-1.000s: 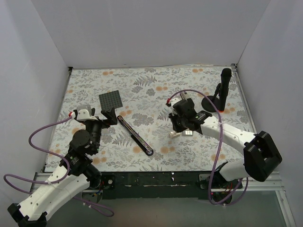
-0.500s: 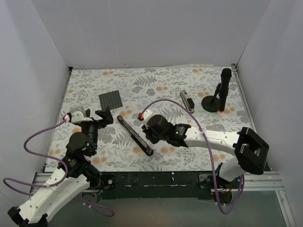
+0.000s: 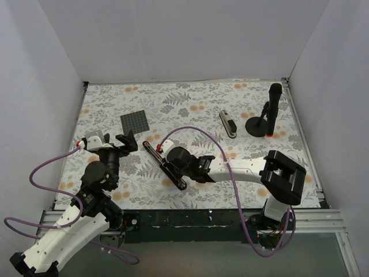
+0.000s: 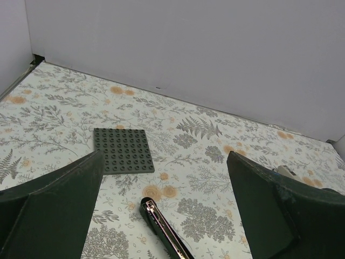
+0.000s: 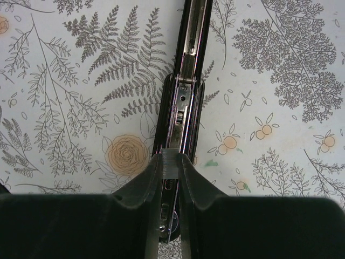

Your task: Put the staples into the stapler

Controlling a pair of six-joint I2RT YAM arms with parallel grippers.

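Note:
The black stapler (image 3: 165,165) lies opened flat on the floral mat, running diagonally, with its silver channel facing up. My right gripper (image 3: 172,160) hovers right over its middle. In the right wrist view the gripper (image 5: 171,164) is shut on a small silver-grey block of staples (image 5: 171,163), held just above the stapler's channel (image 5: 187,91) and in line with it. My left gripper (image 3: 119,142) is open and empty, left of the stapler's far end. The left wrist view shows that end (image 4: 156,216) between the spread fingers (image 4: 64,189).
A dark grey studded plate (image 3: 134,122) lies at back left, also seen in the left wrist view (image 4: 123,150). A small black-and-white oblong item (image 3: 228,124) lies at back right, next to a tall black stand with a round base (image 3: 262,123). White walls enclose the mat.
My right arm has swung left from the right-middle of the mat to above the stapler, uncovering the oblong item. My left gripper shifted slightly left.

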